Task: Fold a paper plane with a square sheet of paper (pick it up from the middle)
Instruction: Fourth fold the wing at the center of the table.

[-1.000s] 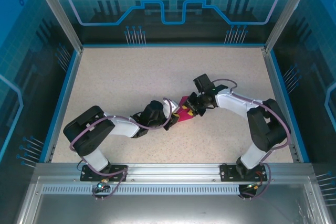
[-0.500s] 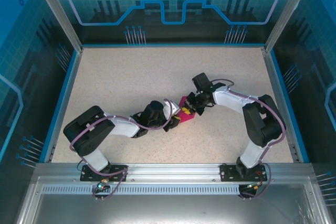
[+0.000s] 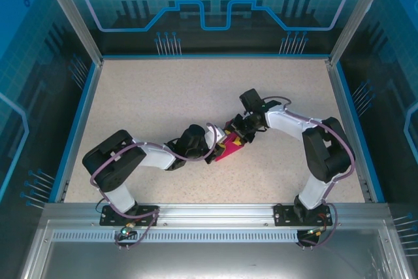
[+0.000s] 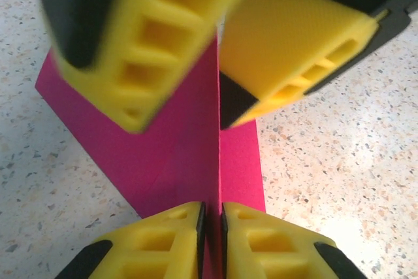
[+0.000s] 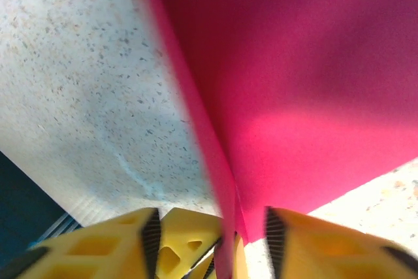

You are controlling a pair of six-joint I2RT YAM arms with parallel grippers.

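Magenta-pink paper sheet (image 3: 228,149), creased into a smaller folded shape, lies near the middle of the speckled beige worktop (image 3: 163,96), between the ends of the two arms.

Left wrist view: part of the sheet rests flat on the worktop. One fold stands up from it as a thin vertical ridge running straight away from the camera.

Left claw (image 4: 211,223): its yellow ribbed fingers (image 4: 163,240) are drawn narrow, with only a slit between them. The near end of the raised ridge sits in that slit, so this claw is pinched on the sheet.

Right claw (image 5: 209,233): its yellow fingers (image 5: 98,246) stand apart, one on each side of the same ridge at its far end. In the left wrist view they come in from above and straddle the fold, with a clear gap between them. Whether either pad touches the paper cannot be told. This claw grips nothing.

Right wrist view: the sheet rises as a broad pink surface filling the upper right. A yellow finger of the left claw shows low down between the right claw's own fingers, just beside the ridge.

Overhead view: the two claws meet tip to tip over the sheet, left arm reaching from the left, right arm from the right. The sheet's corners show on either side of them.
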